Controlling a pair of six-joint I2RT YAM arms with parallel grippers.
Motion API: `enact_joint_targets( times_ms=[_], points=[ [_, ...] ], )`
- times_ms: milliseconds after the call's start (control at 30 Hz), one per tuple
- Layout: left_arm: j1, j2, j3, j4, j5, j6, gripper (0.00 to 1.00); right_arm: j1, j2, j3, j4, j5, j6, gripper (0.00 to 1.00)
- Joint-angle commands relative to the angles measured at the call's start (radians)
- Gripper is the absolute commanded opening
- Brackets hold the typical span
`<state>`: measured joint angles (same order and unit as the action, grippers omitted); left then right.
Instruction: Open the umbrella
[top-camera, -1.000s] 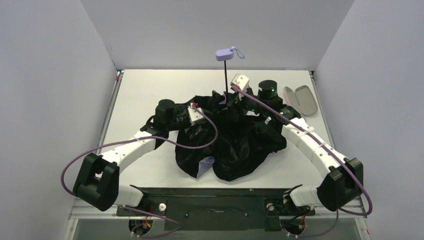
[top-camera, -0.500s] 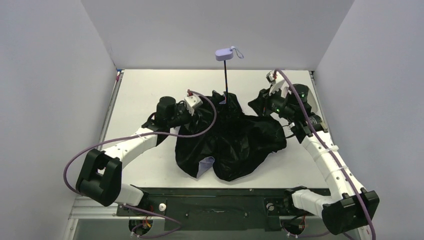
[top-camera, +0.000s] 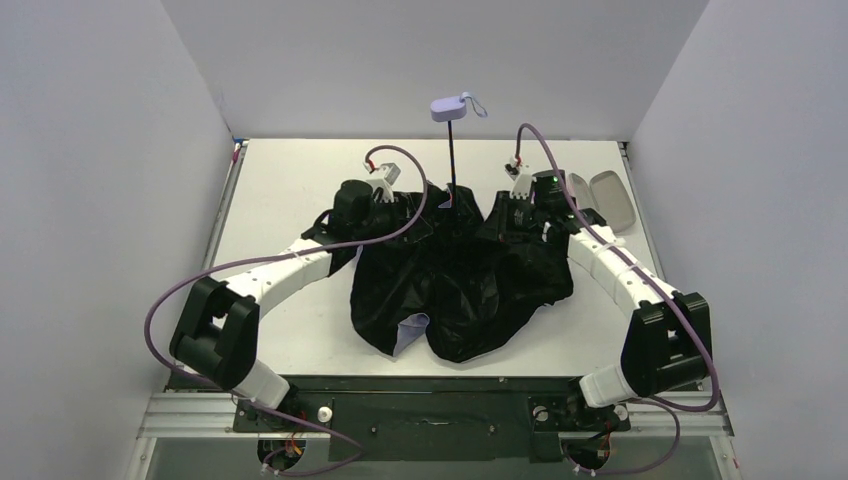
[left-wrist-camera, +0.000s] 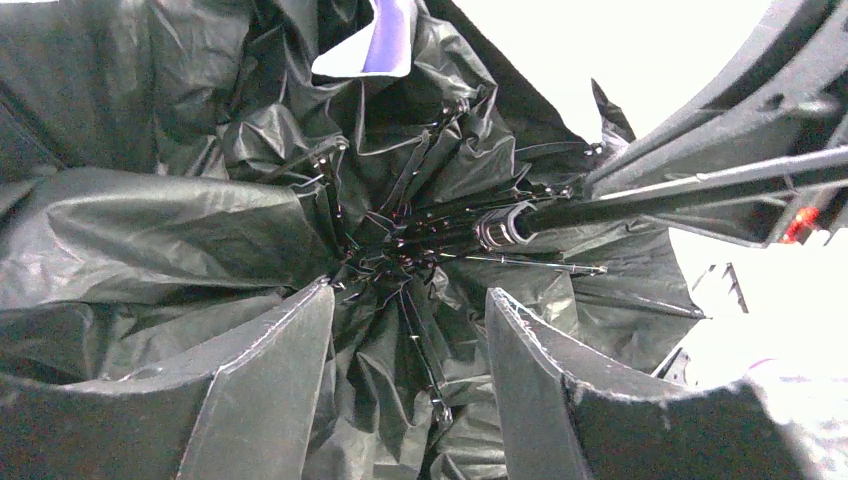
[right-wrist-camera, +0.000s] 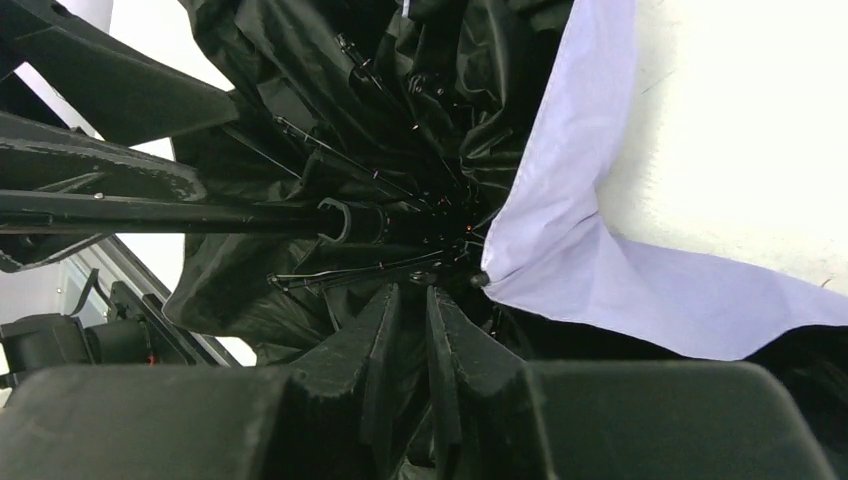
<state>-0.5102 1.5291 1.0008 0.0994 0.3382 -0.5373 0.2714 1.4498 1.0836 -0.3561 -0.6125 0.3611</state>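
Note:
The umbrella lies with its black underside (top-camera: 470, 280) up on the table. Its thin black shaft (top-camera: 452, 155) stands upright, topped by the lavender handle (top-camera: 450, 108). My left gripper (top-camera: 397, 203) is left of the shaft base. In the left wrist view it (left-wrist-camera: 410, 295) is open, with crumpled canopy and ribs (left-wrist-camera: 400, 240) between its fingers and the shaft (left-wrist-camera: 650, 195) to the right. My right gripper (top-camera: 505, 215) is right of the shaft. In the right wrist view it (right-wrist-camera: 413, 290) is nearly closed on black canopy fabric near the hub (right-wrist-camera: 350, 220), beside a lavender fold (right-wrist-camera: 570, 200).
An oval pale hinged case (top-camera: 600, 198) lies open at the far right of the table. A lavender fold of canopy (top-camera: 410, 333) shows at the near edge. Purple cables loop over both arms. Grey walls stand on three sides.
My right gripper swung out to the right, then came back toward the shaft. My left gripper moved farther away and closer to the shaft base.

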Motion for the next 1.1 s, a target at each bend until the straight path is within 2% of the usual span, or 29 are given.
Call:
enact_joint_targets(
  times_ms=[0, 267, 567, 700, 967, 1067],
  points=[
    [-0.022, 0.031, 0.067, -0.022, -0.072, -0.083, 0.55, 0.048, -0.004, 0.078, -0.004, 0.063, -0.007, 0.16],
    [-0.04, 0.102, 0.101, -0.063, -0.114, -0.092, 0.58, 0.078, 0.032, 0.111, -0.096, 0.247, -0.107, 0.24],
    [-0.081, 0.181, 0.167, -0.135, -0.174, -0.059, 0.59, 0.098, 0.071, 0.109, -0.118, 0.279, -0.161, 0.29],
    [-0.076, 0.2, 0.168, -0.196, -0.227, -0.04, 0.49, 0.086, 0.08, 0.11, -0.127, 0.307, -0.185, 0.26],
    [-0.023, 0.207, 0.116, -0.267, -0.305, -0.019, 0.18, 0.035, 0.118, 0.079, -0.161, 0.395, -0.255, 0.11],
    [0.002, 0.211, 0.093, -0.277, -0.317, -0.009, 0.13, 0.015, 0.132, 0.058, -0.162, 0.414, -0.302, 0.07]
  ],
)
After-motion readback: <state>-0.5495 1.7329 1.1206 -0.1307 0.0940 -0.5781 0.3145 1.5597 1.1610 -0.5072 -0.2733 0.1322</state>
